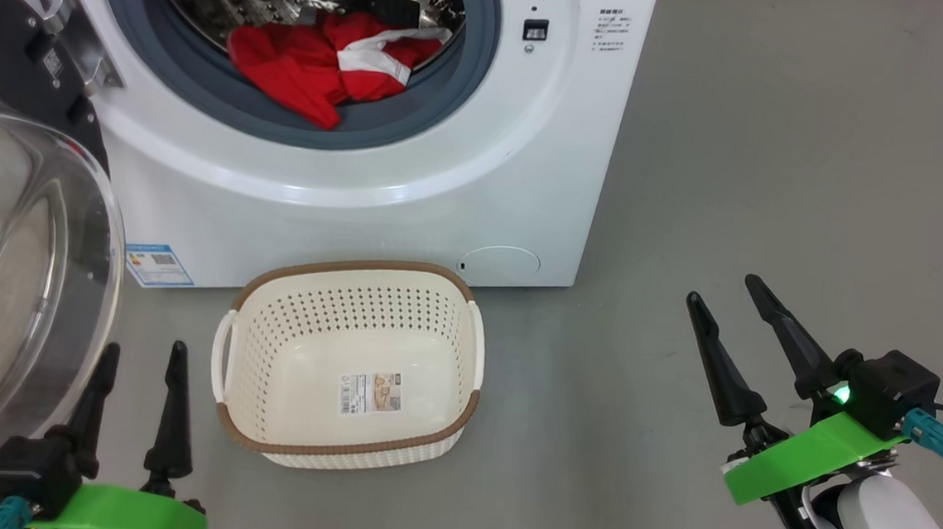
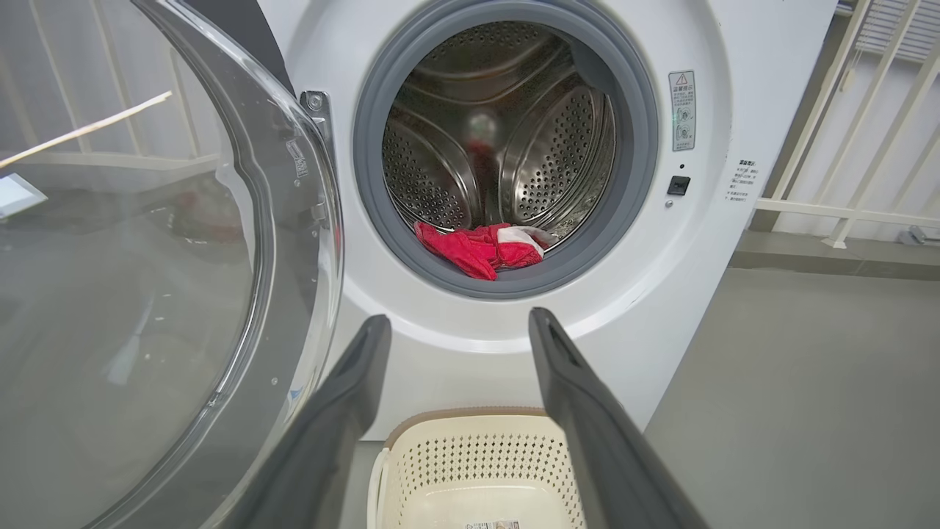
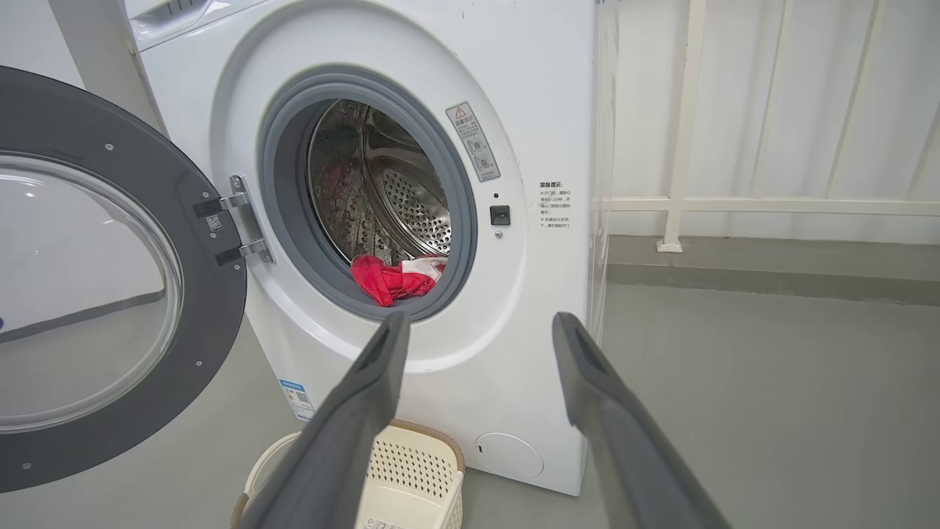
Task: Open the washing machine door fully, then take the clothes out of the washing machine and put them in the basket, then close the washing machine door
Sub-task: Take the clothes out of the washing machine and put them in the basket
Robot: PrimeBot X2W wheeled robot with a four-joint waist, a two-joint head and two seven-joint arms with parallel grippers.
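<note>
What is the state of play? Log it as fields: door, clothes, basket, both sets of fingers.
door: open wide, at the left in the head view
clothes: red and white, heaped at the drum's front edge, spilling onto the gasket
basket: upright on the floor before the washer, no clothes in it
left fingers: open, holding nothing, beside the door glass
right fingers: open, holding nothing, right of the basket

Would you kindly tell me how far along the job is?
Done: the washing machine door stands wide open. In hand: nothing; the left gripper and right gripper are open and empty. Left: the clothes lie in the washing machine, the basket is empty, and the door needs closing.
</note>
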